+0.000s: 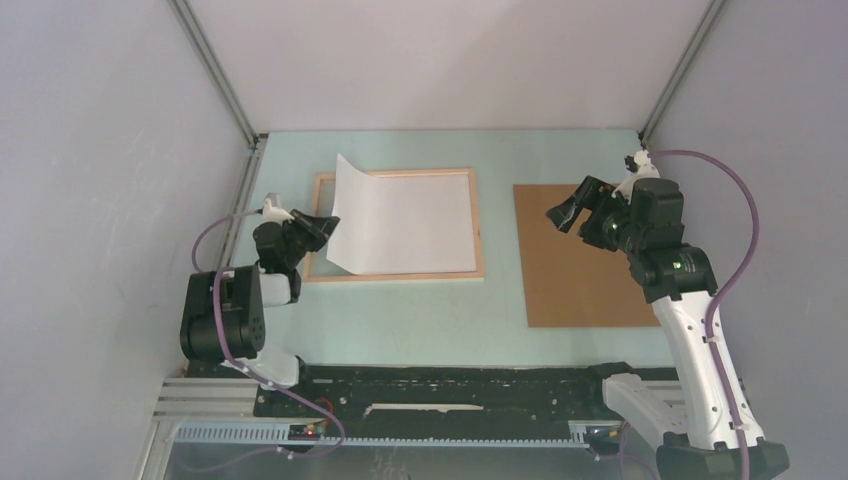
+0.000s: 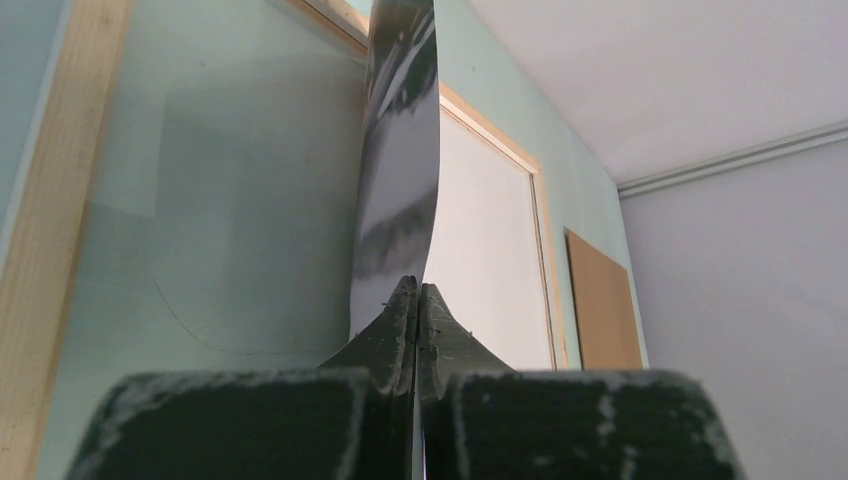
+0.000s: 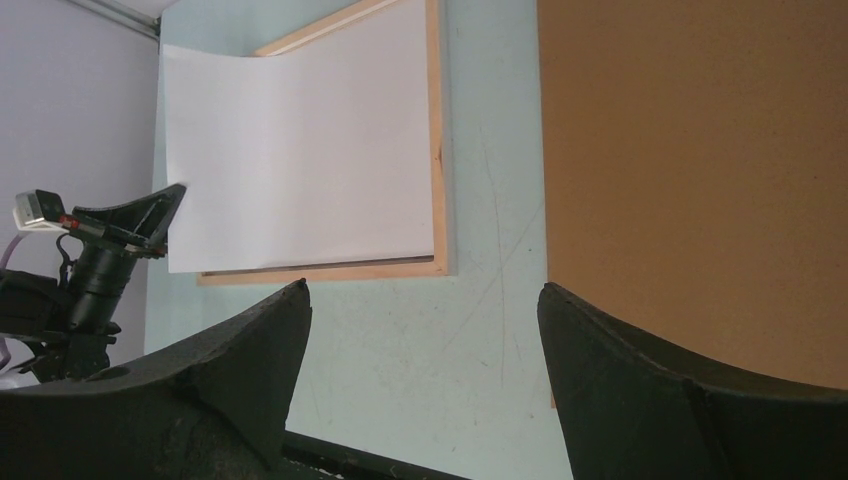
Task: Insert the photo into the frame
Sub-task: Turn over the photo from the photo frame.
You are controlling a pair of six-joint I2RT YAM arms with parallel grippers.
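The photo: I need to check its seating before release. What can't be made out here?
- Printed picture on the glossy white-backed rectangular photo: top and right wrist views show only its back; left wrist view is nearly edge-on.
- Pale wooden rectangular frame, inner opening: top view, covered by the sheet.

From the top camera the photo (image 1: pixel 405 225) hides its printed side and covers most of the frame (image 1: pixel 420 275) opening, plus the right arm (image 1: pixel 660 240) blocks the brown board (image 1: pixel 570 270) corner at 2 o'clock.

Fingers (image 2: pixel 392 335) clamped on glossy photo (image 2: pixel 397 170) edge, wooden frame (image 2: pixel 58 205) behind
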